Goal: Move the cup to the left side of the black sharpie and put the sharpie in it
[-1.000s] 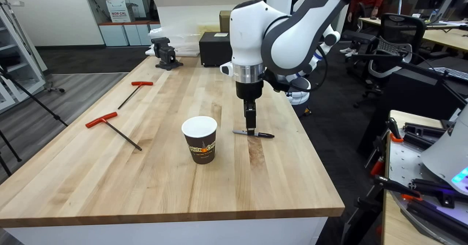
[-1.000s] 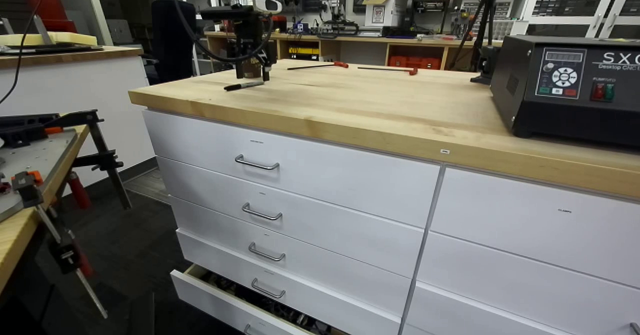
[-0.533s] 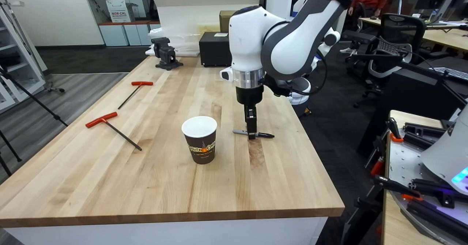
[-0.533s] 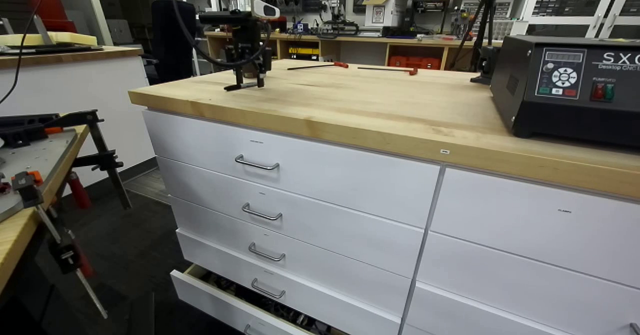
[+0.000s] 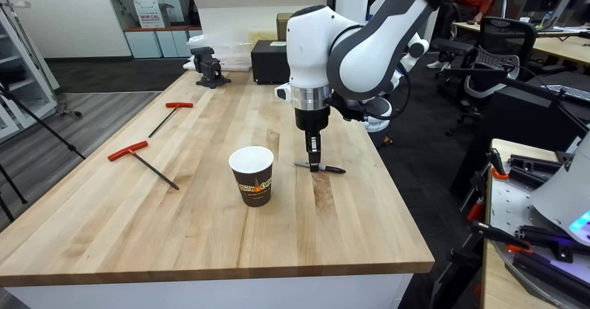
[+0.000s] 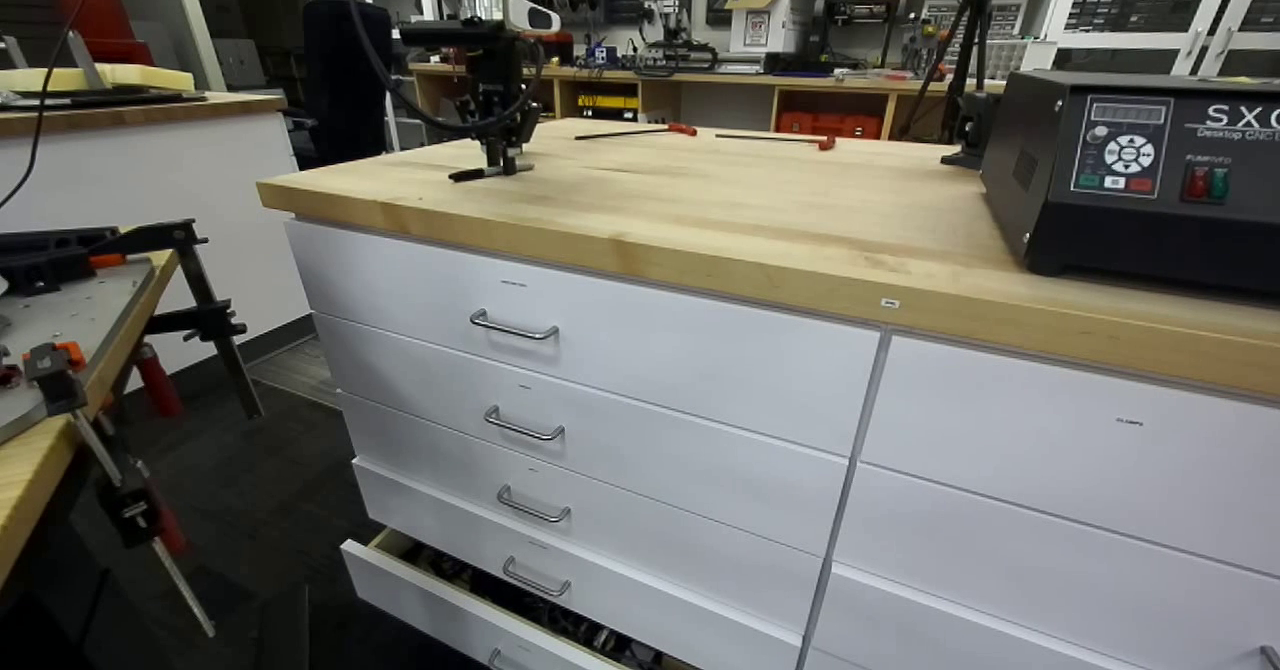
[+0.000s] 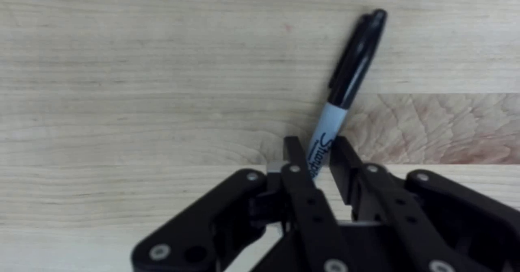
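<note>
Black sharpie [image 7: 343, 93] between close-set gripper [image 7: 316, 141] fingers; can't tell if they pinch it.
Glossy cap, pale-grey barrel; it lies on the grainy wooden tabletop [image 7: 122, 81], brown paper cup [image 5: 251, 182] upright nearby.

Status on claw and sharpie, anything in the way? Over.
Claw straddling sharpie, firm grip unconfirmed. Sharpie down at tabletop, not in cup. Cup upright, standing apart; nothing seen blocking claw.
</note>
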`<state>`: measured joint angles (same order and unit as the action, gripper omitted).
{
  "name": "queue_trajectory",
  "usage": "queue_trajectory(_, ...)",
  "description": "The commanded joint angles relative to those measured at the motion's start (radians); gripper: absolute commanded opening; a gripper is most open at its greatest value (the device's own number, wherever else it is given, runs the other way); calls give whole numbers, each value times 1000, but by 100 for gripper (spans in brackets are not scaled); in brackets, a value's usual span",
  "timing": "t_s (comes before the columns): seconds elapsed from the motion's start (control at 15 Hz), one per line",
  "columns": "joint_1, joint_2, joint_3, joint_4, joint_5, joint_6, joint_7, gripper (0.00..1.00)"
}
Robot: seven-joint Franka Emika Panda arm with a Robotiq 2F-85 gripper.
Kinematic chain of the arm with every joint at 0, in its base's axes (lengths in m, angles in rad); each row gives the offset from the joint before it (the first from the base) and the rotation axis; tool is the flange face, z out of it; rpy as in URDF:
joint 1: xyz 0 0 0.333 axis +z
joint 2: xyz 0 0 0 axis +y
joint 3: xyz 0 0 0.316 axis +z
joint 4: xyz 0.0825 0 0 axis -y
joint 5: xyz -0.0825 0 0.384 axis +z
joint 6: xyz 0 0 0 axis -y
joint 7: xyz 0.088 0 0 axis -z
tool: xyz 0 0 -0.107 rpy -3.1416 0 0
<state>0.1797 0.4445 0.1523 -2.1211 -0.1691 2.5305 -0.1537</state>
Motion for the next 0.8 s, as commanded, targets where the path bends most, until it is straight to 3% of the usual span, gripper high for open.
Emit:
queue_trajectory(0.0,-4,-8,2,2,0,-22,-16,2)
queue_trajectory(0.73,-2,-70,-7,7,-44,-138,-61,5)
